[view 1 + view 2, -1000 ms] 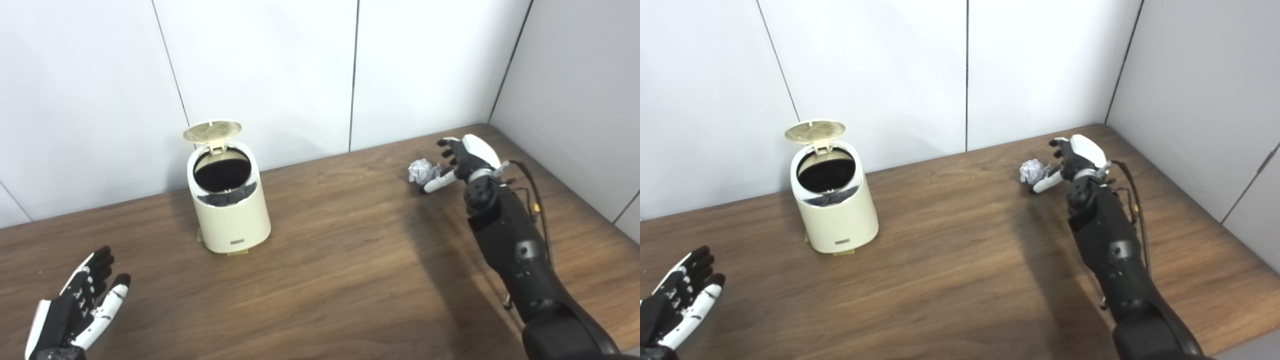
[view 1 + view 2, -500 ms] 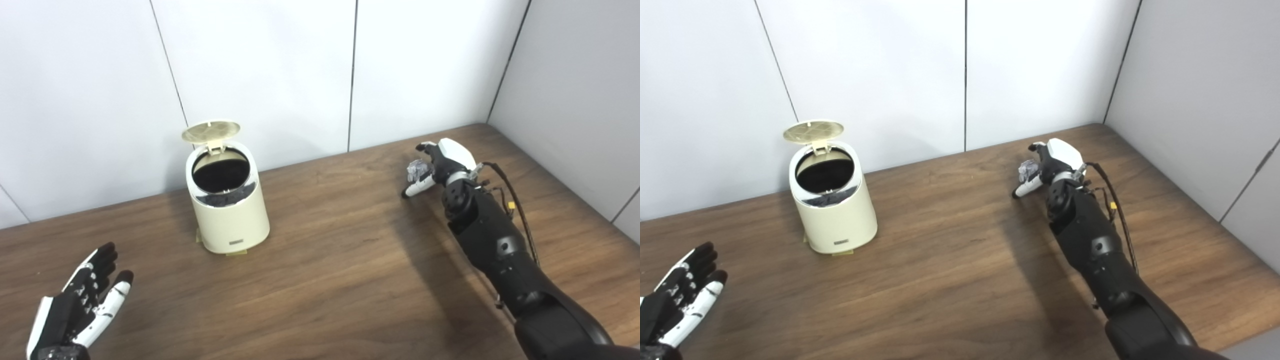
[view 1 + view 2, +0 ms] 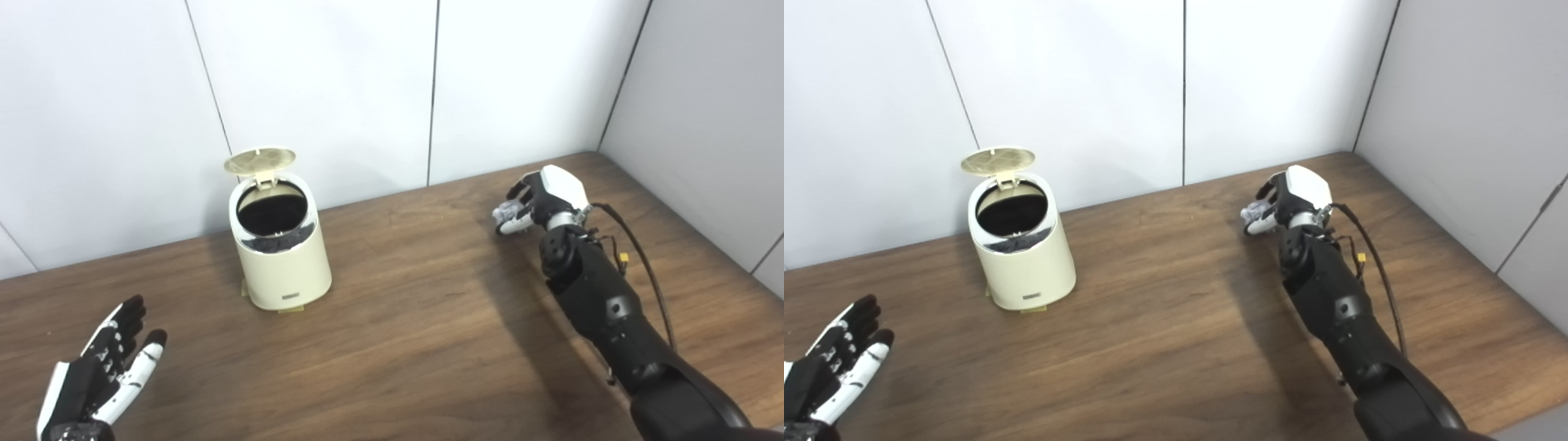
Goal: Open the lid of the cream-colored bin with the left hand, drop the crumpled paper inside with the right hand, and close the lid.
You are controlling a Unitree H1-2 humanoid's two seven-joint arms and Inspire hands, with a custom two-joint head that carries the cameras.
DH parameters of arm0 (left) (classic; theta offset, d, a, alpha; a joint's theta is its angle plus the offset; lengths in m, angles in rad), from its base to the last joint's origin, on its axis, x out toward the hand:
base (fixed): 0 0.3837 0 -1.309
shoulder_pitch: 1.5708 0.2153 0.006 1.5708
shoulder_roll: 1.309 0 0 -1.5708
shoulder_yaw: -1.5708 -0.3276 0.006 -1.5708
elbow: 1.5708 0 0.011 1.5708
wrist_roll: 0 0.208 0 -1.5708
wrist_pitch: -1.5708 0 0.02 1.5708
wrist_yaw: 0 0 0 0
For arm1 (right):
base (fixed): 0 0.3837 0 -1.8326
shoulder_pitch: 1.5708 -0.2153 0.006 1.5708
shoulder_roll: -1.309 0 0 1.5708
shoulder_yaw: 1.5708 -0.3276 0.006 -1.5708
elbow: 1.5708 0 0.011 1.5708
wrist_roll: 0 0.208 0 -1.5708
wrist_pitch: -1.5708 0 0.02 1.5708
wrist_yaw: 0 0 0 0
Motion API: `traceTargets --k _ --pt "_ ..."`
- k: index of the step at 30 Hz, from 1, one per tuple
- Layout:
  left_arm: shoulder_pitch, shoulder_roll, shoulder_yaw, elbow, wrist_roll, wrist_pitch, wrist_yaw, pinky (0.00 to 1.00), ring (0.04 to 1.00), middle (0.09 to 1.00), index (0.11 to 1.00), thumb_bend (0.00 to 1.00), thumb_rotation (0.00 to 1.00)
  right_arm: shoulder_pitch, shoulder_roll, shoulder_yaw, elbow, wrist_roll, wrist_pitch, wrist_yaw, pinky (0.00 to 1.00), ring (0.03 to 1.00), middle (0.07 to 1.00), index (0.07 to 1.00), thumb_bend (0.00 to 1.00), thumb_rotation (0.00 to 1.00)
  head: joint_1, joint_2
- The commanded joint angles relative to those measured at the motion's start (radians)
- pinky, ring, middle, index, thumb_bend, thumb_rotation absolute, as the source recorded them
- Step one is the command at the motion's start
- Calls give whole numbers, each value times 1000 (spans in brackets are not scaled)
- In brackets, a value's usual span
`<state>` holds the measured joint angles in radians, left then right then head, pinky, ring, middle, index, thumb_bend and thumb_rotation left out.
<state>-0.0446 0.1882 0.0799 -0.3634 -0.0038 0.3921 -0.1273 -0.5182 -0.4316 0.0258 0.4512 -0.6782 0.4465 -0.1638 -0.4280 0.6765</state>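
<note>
At table's far right: right hand [image 3: 542,197] grasping crumpled paper [image 3: 506,211] | left hand [image 3: 98,380] released | bin [image 3: 280,251] lid [image 3: 260,160] up

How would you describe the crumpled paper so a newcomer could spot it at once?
Start at the wooden table and go to its far right part, opposite the cream-colored bin with its lid up. There the right hand is closed around the crumpled paper. It is a small whitish wad peeking out between the dark fingers.
</note>
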Motion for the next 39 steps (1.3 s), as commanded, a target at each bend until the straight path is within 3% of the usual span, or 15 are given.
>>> traceTargets --k 1,6,12,16,20,25,29,33,39 --pt "-27 9 -2 -35 1 -30 5 990 955 930 956 447 368 -35 -32 -11 -23 9 -41 -52 345 412 507 489 502 0 0 2" --pt "-29 14 0 -37 8 -27 8 995 955 932 959 456 385 -29 -35 -11 -39 48 -36 -36 287 380 487 527 492 0 8 1" --pt "-23 28 -10 -32 31 -39 4 988 957 935 961 449 430 -14 -25 4 -76 79 -86 -52 286 394 495 528 493 0 45 -5" --pt "-15 14 -8 -19 8 -55 3 999 967 944 969 445 406 11 -37 63 -196 30 -137 -52 303 395 489 507 497 0 109 -10" --pt "-5 4 -16 -11 11 -64 7 1000 975 948 972 462 406 40 -40 101 -355 -3 -130 -6 417 398 461 519 501 0 187 -15" --pt "5 -4 -51 2 76 -73 29 955 938 914 928 566 462 67 11 128 -588 -11 -133 68 424 392 488 520 501 0 280 -31" --pt "10 -21 -72 38 107 -109 44 935 929 900 909 632 503 60 73 160 -684 -15 -154 107 331 403 523 488 498 0 340 -40" --pt "15 -40 -86 64 125 -130 59 931 927 904 927 654 510 48 151 183 -718 -20 -183 108 336 395 518 490 498 0 377 -51" --pt "20 -59 -98 90 143 -162 71 926 923 907 927 640 502 10 250 214 -681 -33 -256 86 347 385 510 500 498 0 417 -68"
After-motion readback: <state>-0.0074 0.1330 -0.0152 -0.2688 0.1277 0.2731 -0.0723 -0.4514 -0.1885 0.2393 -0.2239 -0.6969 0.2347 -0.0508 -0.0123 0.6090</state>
